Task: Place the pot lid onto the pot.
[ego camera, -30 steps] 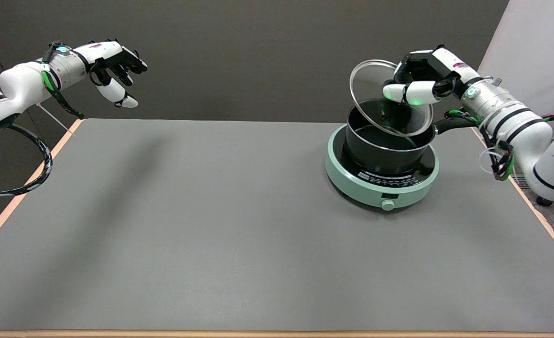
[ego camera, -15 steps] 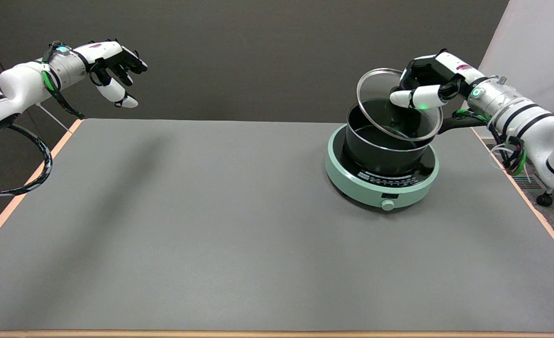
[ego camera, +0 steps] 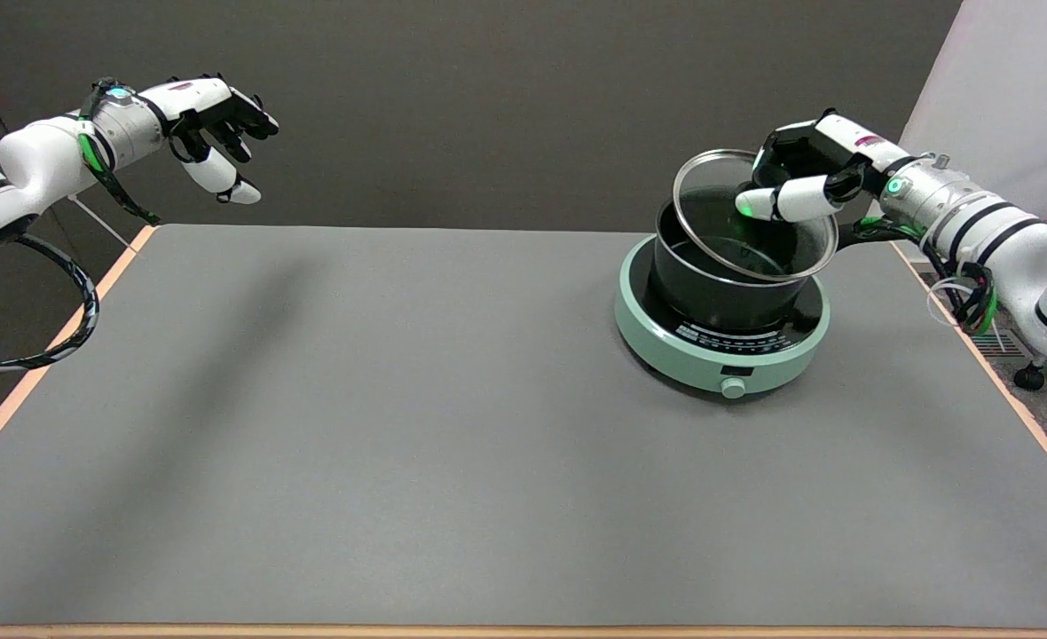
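My right robot hand [ego camera: 799,173] grips the pot lid [ego camera: 748,222], tilted over the pot [ego camera: 720,288]. I should level it, centre it on the rim, lower gently, then release.

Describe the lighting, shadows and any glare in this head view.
Head view: even, soft light; a faint diagonal shadow falls across the grey tabletop at left. The tilted glass pot lid, held by the right hand over the black pot, glints along its metal rim and carries a green reflection. Focus is sharp throughout.
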You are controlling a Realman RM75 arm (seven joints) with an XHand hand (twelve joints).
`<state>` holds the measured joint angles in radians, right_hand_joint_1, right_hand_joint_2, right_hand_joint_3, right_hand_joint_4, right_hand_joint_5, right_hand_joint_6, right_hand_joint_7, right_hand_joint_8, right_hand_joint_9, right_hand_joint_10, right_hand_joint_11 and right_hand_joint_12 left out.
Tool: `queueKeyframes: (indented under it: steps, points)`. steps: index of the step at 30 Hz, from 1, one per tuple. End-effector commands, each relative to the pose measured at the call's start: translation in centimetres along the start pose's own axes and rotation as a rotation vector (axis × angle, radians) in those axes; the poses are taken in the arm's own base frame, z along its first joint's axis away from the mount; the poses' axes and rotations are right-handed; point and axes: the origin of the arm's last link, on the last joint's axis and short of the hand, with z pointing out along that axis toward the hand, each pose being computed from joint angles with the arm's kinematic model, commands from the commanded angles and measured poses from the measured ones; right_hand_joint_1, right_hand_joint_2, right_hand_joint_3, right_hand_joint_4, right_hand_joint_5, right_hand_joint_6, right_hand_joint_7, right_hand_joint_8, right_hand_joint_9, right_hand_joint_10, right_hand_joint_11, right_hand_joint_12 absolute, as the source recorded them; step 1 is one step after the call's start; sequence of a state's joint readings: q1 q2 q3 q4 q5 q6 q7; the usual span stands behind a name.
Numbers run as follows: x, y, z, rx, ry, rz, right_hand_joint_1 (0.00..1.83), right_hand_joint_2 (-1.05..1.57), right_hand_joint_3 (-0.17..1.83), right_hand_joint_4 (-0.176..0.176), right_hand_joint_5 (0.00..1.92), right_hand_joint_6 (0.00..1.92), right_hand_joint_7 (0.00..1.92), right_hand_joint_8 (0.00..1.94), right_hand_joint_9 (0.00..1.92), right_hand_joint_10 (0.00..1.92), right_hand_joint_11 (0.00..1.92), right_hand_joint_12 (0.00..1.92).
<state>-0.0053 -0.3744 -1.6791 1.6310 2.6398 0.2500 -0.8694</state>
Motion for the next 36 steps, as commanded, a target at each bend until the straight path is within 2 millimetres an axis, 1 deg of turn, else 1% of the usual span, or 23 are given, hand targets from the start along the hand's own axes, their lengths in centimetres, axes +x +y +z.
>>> queueKeyframes:
  steps: [1, 9, 12, 15, 17, 20, 23, 30, 36]
  points:
    - [-1.0, 0.0, -0.1, -0.001, -0.046, -0.022, 1.18, 0.99, 0.66, -0.176, 0.56, 1.55, 0.81, 1.71, 0.85, 1.92, 0.75, 1.92]
    - [-0.3, -0.6, 0.2, 0.013, -0.023, -0.020, 1.18, 0.99, 0.66, -0.176, 0.56, 1.55, 0.81, 1.71, 0.85, 1.92, 0.76, 1.92]
    - [0.2, -1.1, 0.4, 0.027, -0.009, -0.018, 1.18, 1.00, 0.65, -0.176, 0.56, 1.55, 0.81, 1.71, 0.85, 1.92, 0.76, 1.92]
    - [0.7, -2.2, 0.7, 0.054, 0.003, -0.018, 1.18, 1.00, 0.65, -0.176, 0.56, 1.55, 0.81, 1.71, 0.85, 1.92, 0.76, 1.92]
    - [0.7, -3.0, 1.0, 0.077, -0.002, -0.026, 1.18, 1.00, 0.65, -0.176, 0.56, 1.55, 0.81, 1.71, 0.85, 1.92, 0.76, 1.92]
    - [0.2, -3.7, 1.3, 0.097, -0.018, -0.027, 1.18, 1.00, 0.65, -0.176, 0.56, 1.55, 0.81, 1.71, 0.85, 1.92, 0.76, 1.92]
    - [-0.2, -4.0, 1.5, 0.105, -0.031, -0.033, 1.18, 1.00, 0.65, -0.176, 0.56, 1.55, 0.81, 1.71, 0.85, 1.92, 0.76, 1.92]
    - [-1.2, -3.9, 1.3, 0.100, -0.061, -0.035, 1.18, 1.00, 0.65, -0.176, 0.56, 1.55, 0.81, 1.71, 0.85, 1.92, 0.77, 1.92]
    - [-1.6, -3.5, 1.3, 0.087, -0.074, -0.019, 1.18, 0.99, 0.66, -0.176, 0.56, 1.55, 0.81, 1.71, 0.86, 1.92, 0.78, 1.92]
